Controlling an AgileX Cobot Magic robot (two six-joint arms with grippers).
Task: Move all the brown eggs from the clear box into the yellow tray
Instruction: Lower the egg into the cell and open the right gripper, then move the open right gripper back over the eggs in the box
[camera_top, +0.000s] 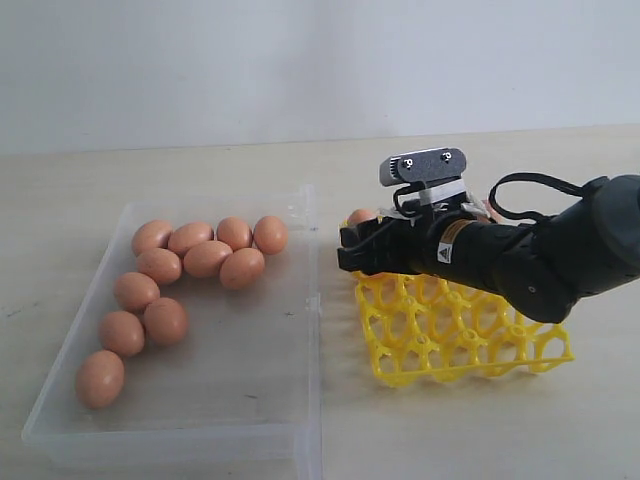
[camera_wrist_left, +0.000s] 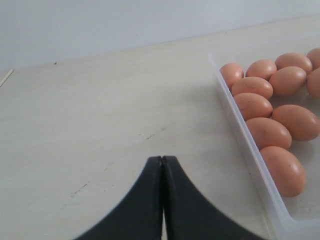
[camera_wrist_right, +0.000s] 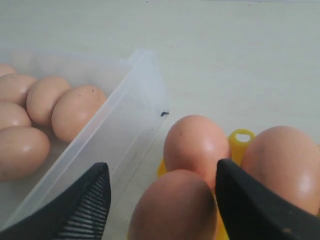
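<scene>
Several brown eggs (camera_top: 200, 255) lie in the clear box (camera_top: 250, 350) on the left. To its right stands the yellow tray (camera_top: 460, 335). My right gripper (camera_top: 350, 250) hangs over the tray's far left corner, open; a brown egg (camera_wrist_right: 175, 205) sits between its fingers (camera_wrist_right: 90, 200), with a gap on one side. Two more eggs (camera_wrist_right: 197, 142) (camera_wrist_right: 282, 165) sit in the tray (camera_wrist_right: 242, 137) just beyond it. My left gripper (camera_wrist_left: 162, 159) is shut and empty over bare table beside the box wall (camera_wrist_left: 245, 145); it is out of the exterior view.
The box's long wall (camera_top: 312, 300) stands between the eggs in it and the tray. My right arm (camera_top: 560, 250) hides the tray's far cells. The front cells (camera_top: 450, 350) hold nothing. Light wooden table (camera_top: 500, 430) lies around.
</scene>
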